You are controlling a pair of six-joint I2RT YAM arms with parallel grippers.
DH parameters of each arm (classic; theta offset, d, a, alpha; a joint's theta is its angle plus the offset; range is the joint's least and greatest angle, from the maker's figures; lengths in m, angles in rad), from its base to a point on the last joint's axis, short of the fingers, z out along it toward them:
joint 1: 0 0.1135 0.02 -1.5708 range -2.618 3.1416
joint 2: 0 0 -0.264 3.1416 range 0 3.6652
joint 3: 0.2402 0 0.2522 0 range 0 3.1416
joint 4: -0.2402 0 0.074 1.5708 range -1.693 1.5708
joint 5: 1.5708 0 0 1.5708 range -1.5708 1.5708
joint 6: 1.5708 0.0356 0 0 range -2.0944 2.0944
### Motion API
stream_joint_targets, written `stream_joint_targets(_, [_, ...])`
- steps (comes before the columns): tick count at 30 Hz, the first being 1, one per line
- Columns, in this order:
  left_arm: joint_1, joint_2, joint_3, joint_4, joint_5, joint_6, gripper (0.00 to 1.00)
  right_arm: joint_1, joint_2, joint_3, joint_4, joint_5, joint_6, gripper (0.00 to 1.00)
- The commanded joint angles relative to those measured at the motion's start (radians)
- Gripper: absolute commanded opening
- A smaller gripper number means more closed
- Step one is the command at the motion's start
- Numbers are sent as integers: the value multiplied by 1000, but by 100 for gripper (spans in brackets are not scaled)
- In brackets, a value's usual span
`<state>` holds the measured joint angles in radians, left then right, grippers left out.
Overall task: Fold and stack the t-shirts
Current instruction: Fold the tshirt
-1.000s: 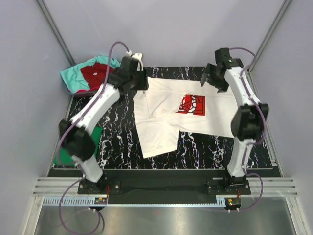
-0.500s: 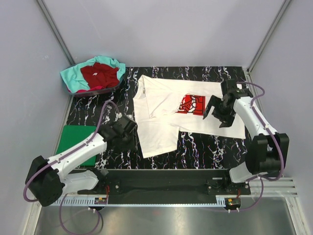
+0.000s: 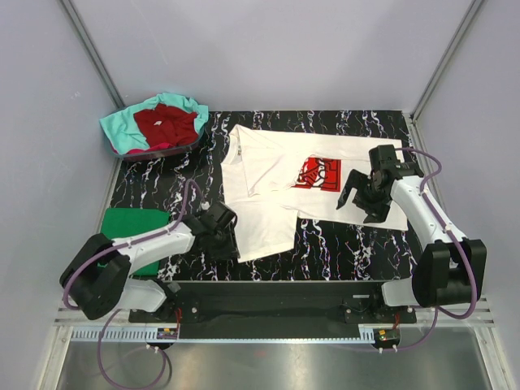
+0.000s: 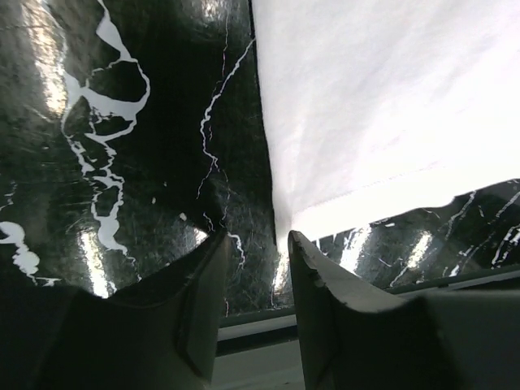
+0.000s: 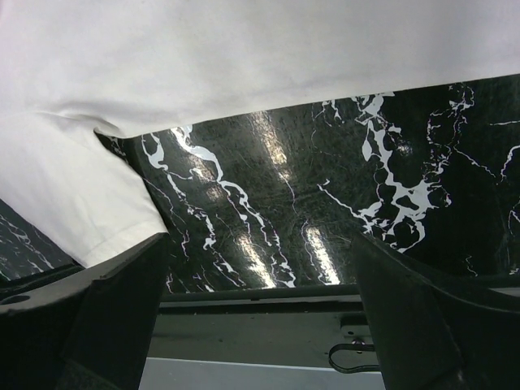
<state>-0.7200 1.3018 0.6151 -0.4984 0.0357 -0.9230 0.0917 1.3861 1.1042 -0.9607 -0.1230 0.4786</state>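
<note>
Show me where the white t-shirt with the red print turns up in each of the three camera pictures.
Top external: the white t-shirt lies spread in the middle.
Left wrist: the white t-shirt fills the upper right, print out of view.
Right wrist: the white t-shirt runs along the top and down the left.
Shared landmark: the black marbled table top beside the cloth's edge.

White-shelled left arm (image 3: pixel 153 240) and right arm (image 3: pixel 420 205) — black joints (image 3: pixel 443 268) (purple cables (image 3: pixel 188 193) looping off each).

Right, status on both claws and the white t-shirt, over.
Left claw open, at near-left corner of white t-shirt. Right claw wide open, over its right side. Shirt spread, ungripped. Nothing blocking.
</note>
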Motion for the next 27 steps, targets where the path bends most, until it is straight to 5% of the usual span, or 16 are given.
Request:
stream_joint_targets(1, [-18,48,23,71,12,-36,42,5,-48,-12,25,-13,-20,100])
stream_joint_targets(17, [-91,162,121,-127,-114,-135,40,5,-33,-14,46,-32,-34,100])
stream_joint_targets(27, [-90,235,115,-22,-92,-117,14,5,-13,6,27,-4,-38,100])
